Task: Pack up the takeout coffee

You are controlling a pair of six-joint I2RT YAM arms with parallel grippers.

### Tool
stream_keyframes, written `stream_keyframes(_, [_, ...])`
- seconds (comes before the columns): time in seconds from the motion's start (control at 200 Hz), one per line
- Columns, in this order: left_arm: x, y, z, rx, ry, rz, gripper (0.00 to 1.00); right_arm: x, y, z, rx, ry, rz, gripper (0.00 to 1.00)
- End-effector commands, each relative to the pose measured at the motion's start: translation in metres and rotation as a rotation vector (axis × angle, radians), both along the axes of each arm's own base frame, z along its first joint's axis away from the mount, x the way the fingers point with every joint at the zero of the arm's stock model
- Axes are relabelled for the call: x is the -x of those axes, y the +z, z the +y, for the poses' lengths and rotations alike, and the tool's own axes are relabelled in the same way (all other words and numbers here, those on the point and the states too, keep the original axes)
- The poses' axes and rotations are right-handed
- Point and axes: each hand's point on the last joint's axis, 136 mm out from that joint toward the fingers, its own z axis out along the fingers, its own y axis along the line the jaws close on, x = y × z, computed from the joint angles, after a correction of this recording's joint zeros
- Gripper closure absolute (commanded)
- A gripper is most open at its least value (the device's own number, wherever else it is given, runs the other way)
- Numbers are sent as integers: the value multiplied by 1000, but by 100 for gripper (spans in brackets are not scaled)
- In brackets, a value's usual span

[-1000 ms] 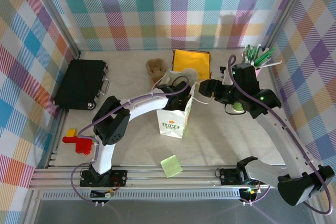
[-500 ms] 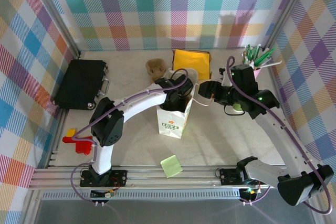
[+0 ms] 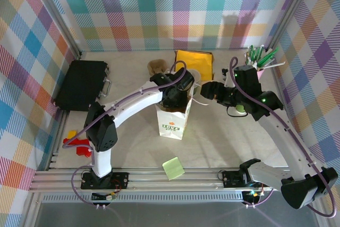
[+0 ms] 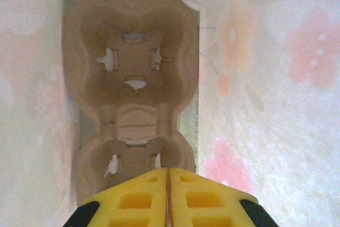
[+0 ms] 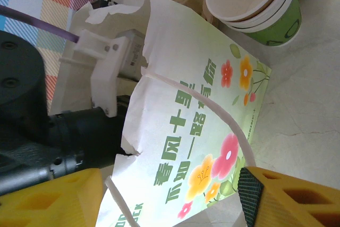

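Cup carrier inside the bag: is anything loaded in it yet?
Empty, as far as shows: the pulp carrier lies at the bottom of the bag with bare wells. The stacked paper cups stand outside the bag.

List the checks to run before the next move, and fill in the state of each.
1. The carrier lies at the bottom of the bag: ok.
2. The left gripper is shut and empty above the carrier: ok.
3. The right gripper is open, to the right of the bag: ok.
4. The bag stands upright: ok.
5. The cups are packed: not ok, they stand stacked beside the bag with no lid on.
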Motion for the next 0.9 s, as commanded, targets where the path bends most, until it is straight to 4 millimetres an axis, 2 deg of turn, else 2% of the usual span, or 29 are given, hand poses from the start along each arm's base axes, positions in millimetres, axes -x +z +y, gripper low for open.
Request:
stream_keyframes(0.0, [1,32,7,23,24,-44,90,2,17,0,-23,13,-52,30])
stream_keyframes(0.37, [8,75,8,91,16,-89,90,2,21,1,-31,18,-61,30])
stream_keyframes(0.615, [14,114,4,191,-6,-150,90,1,23,4,-38,27,-61,30])
stream_keyframes(0.895, [12,161,14,232,-11,-262,90,1,35,2,-27,29,-95,26])
